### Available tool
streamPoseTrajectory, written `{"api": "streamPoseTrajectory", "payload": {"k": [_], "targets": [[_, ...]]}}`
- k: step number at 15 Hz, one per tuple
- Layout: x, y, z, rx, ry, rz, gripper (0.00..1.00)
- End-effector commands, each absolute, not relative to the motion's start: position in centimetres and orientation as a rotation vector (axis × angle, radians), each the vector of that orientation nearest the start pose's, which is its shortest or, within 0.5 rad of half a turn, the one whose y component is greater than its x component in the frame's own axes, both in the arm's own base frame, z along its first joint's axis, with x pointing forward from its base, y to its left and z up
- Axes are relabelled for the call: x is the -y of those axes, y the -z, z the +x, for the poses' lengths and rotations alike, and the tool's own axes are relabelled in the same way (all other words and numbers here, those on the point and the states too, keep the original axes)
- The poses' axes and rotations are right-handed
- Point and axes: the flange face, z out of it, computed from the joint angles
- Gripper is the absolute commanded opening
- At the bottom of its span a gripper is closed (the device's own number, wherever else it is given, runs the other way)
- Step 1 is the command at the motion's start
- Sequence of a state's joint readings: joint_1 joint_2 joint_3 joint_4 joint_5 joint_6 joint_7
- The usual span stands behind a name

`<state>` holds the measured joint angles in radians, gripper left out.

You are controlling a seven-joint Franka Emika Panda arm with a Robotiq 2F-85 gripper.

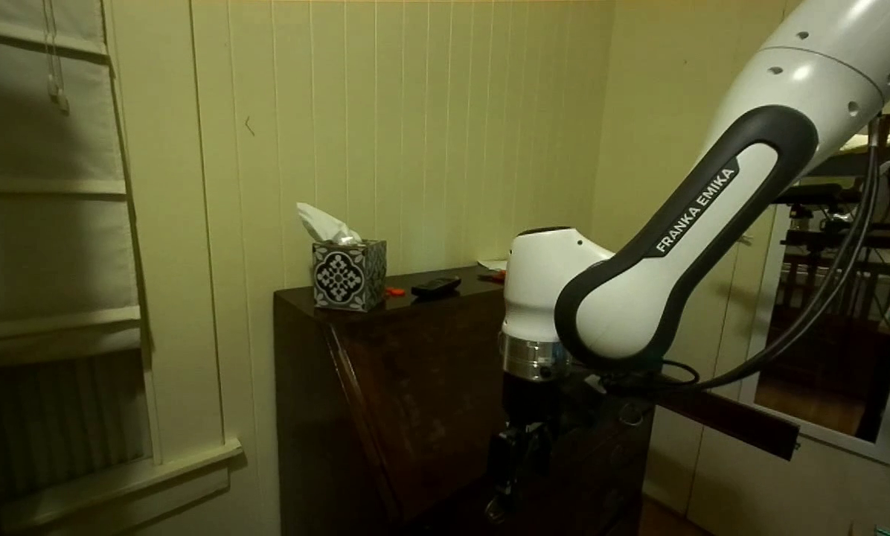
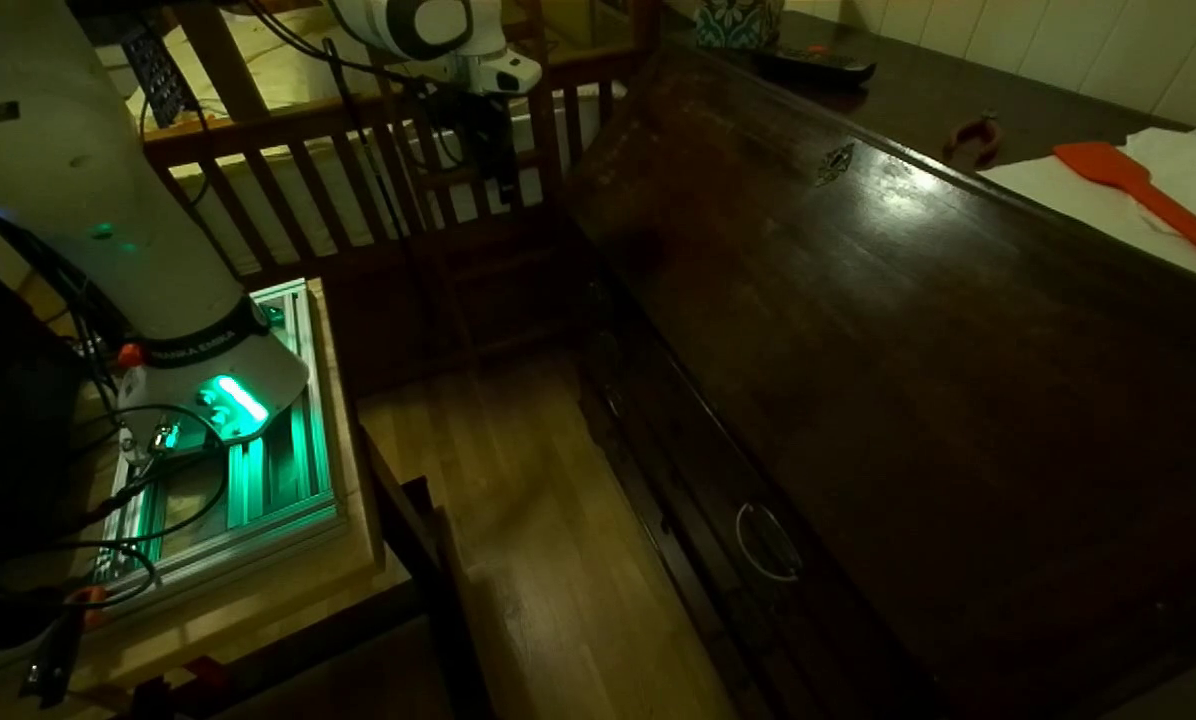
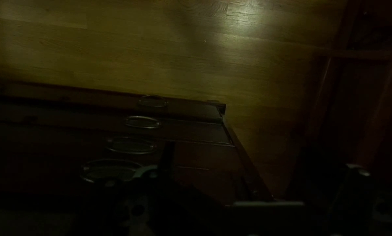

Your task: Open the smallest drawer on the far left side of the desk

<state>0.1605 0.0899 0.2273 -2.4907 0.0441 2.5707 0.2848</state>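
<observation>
The dark brown desk (image 1: pixel 423 394) with its sloping front shows in both exterior views. My gripper (image 1: pixel 518 476) points down in front of the desk's front, near the end with the tissue box. In the wrist view the fingers stand wide apart, nothing visible between them. Beyond them, near the desk's side edge, a faint narrow upright part with a tiny knob (image 3: pixel 254 191) shows, perhaps the smallest drawer; too dark to tell for certain. Several oval handles (image 3: pixel 143 122) run down the desk's front. At the opposite end a narrow wooden slide (image 1: pixel 728 418) sticks out, partly behind my arm.
On the desk's top are a patterned tissue box (image 1: pixel 348 275), a dark remote (image 1: pixel 436 286) and a red spatula (image 2: pixel 1148 195) on white paper. A slatted wooden frame (image 2: pixel 308 200) stands behind the arm. Wooden floor (image 2: pixel 548 540) lies between robot base and desk.
</observation>
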Motion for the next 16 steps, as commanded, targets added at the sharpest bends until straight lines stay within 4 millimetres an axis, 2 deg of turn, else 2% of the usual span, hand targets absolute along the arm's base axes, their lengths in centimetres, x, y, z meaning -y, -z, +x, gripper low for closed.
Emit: {"api": "streamPoseTrajectory", "payload": {"k": [1, 2, 4, 7, 11, 12, 14, 16], "targets": [[-17.9, -25.4, 43.8, 0.101, -0.031, -3.1, 1.0], [-17.9, -25.5, 43.9, 0.101, -0.027, -3.099, 1.0], [-18.2, -24.0, 44.7, 0.117, 0.122, -3.11, 1.0], [-19.7, -22.5, 45.6, 0.17, 0.371, -3.049, 1.0], [-22.0, -20.1, 46.3, 0.121, 0.503, -2.967, 1.0], [-21.8, -19.8, 47.1, 0.1, 0.56, -2.963, 1.0], [-21.5, -19.0, 48.4, -0.051, 0.638, -2.944, 1.0], [-22.7, -17.0, 48.1, -0.15, 0.575, -2.95, 1.0]]}}
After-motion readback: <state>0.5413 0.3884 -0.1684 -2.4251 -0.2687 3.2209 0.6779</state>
